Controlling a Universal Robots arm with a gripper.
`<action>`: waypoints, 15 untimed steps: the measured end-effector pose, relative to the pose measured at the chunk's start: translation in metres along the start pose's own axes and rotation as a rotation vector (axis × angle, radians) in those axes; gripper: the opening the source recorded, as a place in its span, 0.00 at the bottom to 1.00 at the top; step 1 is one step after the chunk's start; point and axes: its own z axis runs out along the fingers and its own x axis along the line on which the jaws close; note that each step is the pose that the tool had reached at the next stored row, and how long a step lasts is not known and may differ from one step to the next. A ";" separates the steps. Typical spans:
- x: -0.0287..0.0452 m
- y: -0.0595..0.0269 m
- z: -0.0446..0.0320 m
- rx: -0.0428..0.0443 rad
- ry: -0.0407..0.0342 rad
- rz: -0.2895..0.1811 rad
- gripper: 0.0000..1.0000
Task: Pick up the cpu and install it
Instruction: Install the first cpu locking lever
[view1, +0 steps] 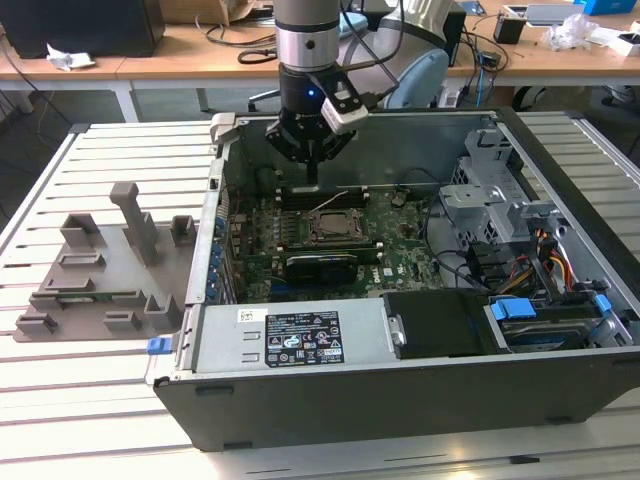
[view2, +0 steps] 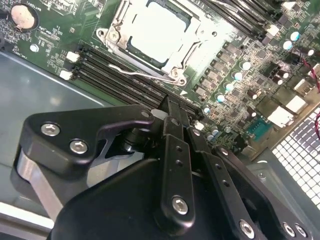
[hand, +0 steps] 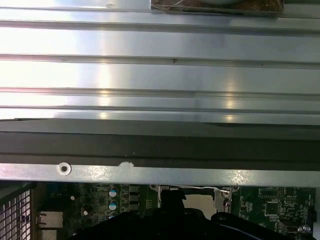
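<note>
The cpu (view2: 156, 29) is a pale silver square lying flat inside the black socket frame with its metal bracket on the green motherboard (view1: 400, 250); in the exterior view the cpu (view1: 333, 228) sits mid-board. My gripper (view1: 312, 176) hangs inside the open computer case, above the memory slots just behind the socket. In the second wrist view the gripper (view2: 172, 114) has its black fingers (view2: 175, 150) pressed together with nothing between them, a short way from the cpu and not touching it.
The case wall (view1: 215, 215) rises on the exterior view's left. A drive cage (view1: 490, 190) and cables (view1: 545, 255) stand on the right. The labelled power supply (view1: 300, 338) lies at the front. A grey fixture (view1: 100, 270) rests on the slatted table (hand: 160, 75).
</note>
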 end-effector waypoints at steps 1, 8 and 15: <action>0.0000 0.0000 0.0000 -0.0001 0.0000 0.000 0.11; -0.0012 0.0000 0.0099 -0.0009 0.0008 0.000 0.11; -0.0079 0.0004 0.0251 -0.0009 0.0029 0.000 0.11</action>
